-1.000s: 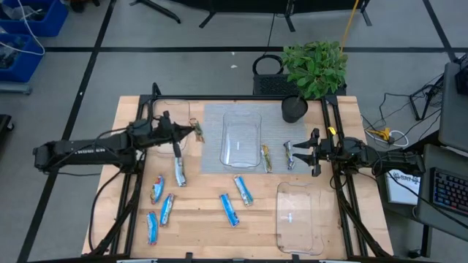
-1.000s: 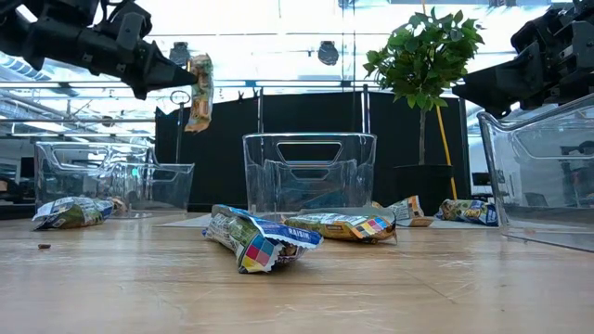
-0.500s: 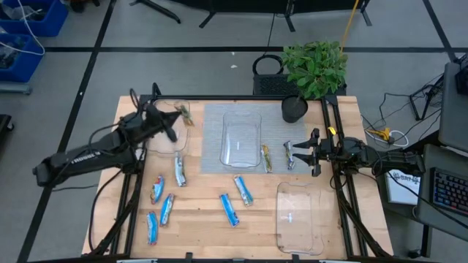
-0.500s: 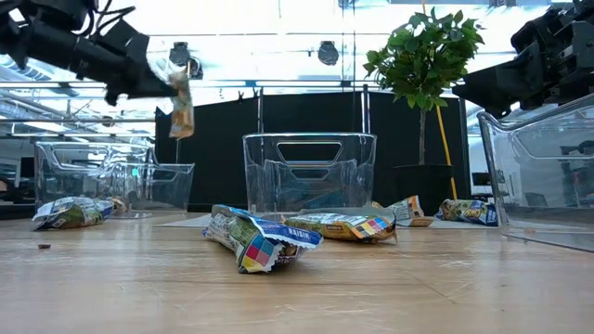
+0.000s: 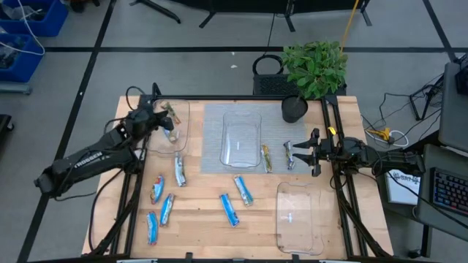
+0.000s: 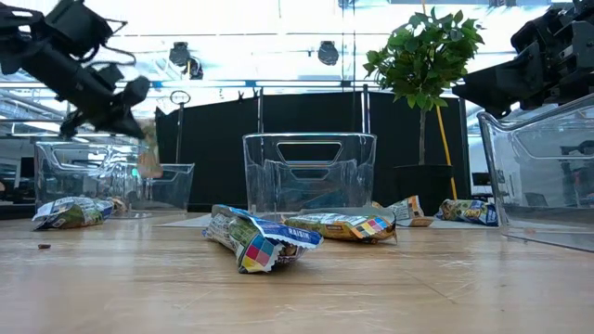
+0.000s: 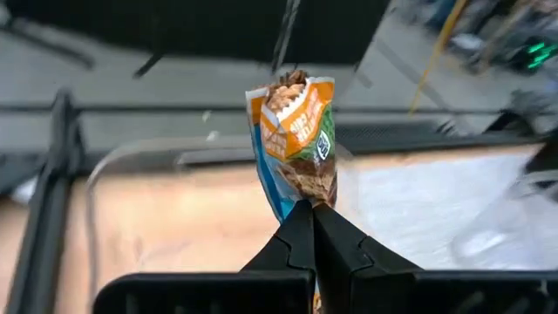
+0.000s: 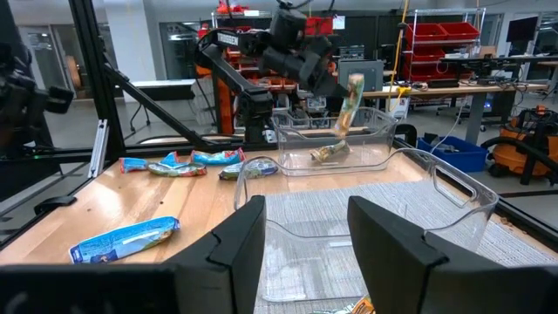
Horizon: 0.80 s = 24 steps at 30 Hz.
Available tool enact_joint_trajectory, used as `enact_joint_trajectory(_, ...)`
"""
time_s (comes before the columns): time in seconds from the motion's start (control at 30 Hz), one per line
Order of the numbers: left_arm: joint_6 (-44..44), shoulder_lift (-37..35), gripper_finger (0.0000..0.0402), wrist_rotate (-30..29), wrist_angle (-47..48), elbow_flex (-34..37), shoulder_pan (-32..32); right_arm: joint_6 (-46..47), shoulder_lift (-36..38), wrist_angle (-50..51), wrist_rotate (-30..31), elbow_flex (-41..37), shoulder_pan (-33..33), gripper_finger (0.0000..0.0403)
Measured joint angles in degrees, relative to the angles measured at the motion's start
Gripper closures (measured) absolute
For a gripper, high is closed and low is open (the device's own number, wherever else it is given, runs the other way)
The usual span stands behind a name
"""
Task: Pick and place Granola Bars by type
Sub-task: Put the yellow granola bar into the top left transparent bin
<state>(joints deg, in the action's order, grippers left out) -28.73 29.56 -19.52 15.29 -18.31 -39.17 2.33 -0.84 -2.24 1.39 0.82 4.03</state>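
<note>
**Orange bar held over the left tray**

While the right tool waits with fingers spread beside the middle tray, we see the left tool clenched on an orange bar, gripping it by one end. In the left wrist view the bar stands up from the closed fingertips, with the left tray behind it. From above, the tool and bar sit over that clear tray at the counter's far left corner. In the right wrist view the bar hangs above the tray, where another bar already lies.

The other bars are spread over the counter. We count three blue ones near the left front, a silver one just ahead of the left tray, and two more blue ones near the middle front. An orange bar lies beside the middle tray's right edge, and a silver bar lies just by the right tool. A third tray sits at the right front. A potted plant stands on the counter at its back edge.
</note>
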Motion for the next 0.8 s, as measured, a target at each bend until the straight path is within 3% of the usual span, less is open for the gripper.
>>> enact_joint_trajectory(0.53,-4.12,10.32,0.04,16.77,2.44,0.0,-1.62,-0.02,0.01,-0.02,0.0,0.0,0.02,0.0248)
enact_joint_trajectory(0.8,-4.42,11.67,0.0342,18.21,0.89,0.0,-2.07,-0.02,0.02,-0.02,0.0,0.0,0.0,0.0248)
